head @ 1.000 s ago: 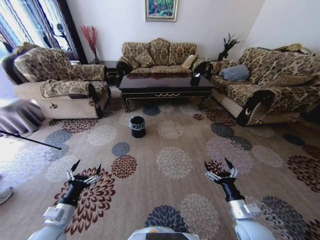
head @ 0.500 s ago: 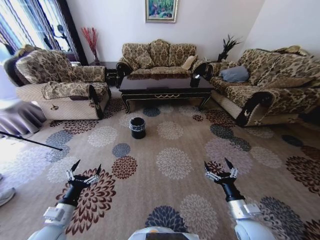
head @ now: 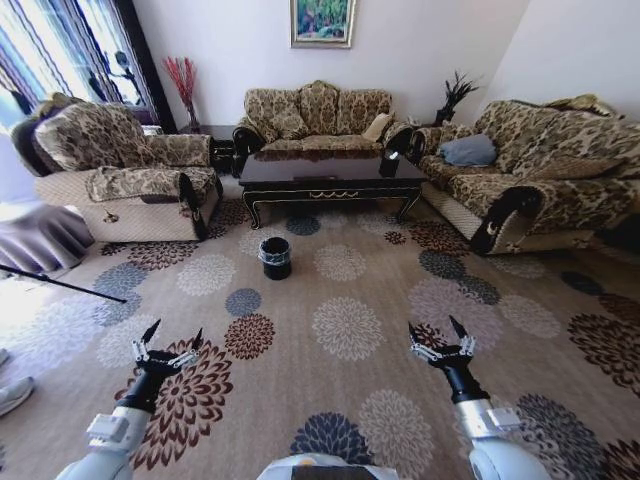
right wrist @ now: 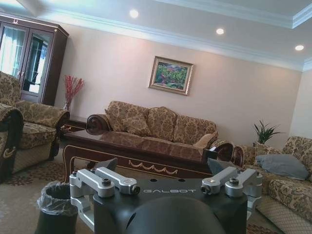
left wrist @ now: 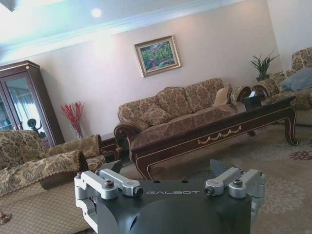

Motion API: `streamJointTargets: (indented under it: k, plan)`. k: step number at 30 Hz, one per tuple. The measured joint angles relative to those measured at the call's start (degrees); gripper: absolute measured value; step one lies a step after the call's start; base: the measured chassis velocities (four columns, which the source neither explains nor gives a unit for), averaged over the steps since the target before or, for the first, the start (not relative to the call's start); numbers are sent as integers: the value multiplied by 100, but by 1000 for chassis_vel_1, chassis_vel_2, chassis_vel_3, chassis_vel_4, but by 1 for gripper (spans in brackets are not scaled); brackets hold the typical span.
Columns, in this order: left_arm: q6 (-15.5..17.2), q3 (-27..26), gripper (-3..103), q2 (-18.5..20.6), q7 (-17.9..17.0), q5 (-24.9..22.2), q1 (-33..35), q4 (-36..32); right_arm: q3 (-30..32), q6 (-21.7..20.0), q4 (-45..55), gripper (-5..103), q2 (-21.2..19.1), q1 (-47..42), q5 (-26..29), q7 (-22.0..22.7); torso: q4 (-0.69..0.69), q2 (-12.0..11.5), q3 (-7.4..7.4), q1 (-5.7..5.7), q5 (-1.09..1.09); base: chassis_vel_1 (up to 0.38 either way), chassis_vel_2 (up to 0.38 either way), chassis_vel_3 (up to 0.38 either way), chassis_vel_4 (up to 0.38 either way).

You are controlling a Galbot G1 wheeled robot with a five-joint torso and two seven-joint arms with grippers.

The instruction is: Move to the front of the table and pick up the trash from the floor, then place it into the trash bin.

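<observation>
**Two empty hands, far from the table**

Both held low and near, out in front: left hand [head: 168, 346] on the left, right hand [head: 440, 338] on the right. Fingers spread wide on each. Nothing held in either.

Far ahead, the table [head: 330, 185], long and dark, in front of the far sofa [head: 318, 112]. Just near of it and a bit to the left, on the carpet [head: 350, 330], the trash bin [head: 275, 255], small and black with a shiny bag. No trash easy to spot on the floor; too small to tell among the flower patterns.

Could go wrong: rolling over a small scrap without seeing it, because of the busy carpet. Could also bump the bin and tip it, since it sits right on the way to the table.

Lots of open floor in the middle. Tighter at the sides: armchair [head: 120, 165] on the left, long couch [head: 540, 170] on the right. Best room straight ahead, slightly right of the bin.
</observation>
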Motion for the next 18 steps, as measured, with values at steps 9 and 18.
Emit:
streamJointTargets:
  k: [9, 18]
  plan:
    - [0, 0, 100, 0, 0, 0, 0, 0, 0, 0, 0, 100, 0, 0, 0, 0, 0, 240, 135, 106, 0, 0, 0, 0, 0]
    - [0, 0, 100, 0, 0, 0, 0, 0, 0, 0, 0, 100, 0, 0, 0, 0, 0, 505, 285, 220, 0, 0, 0, 0, 0]
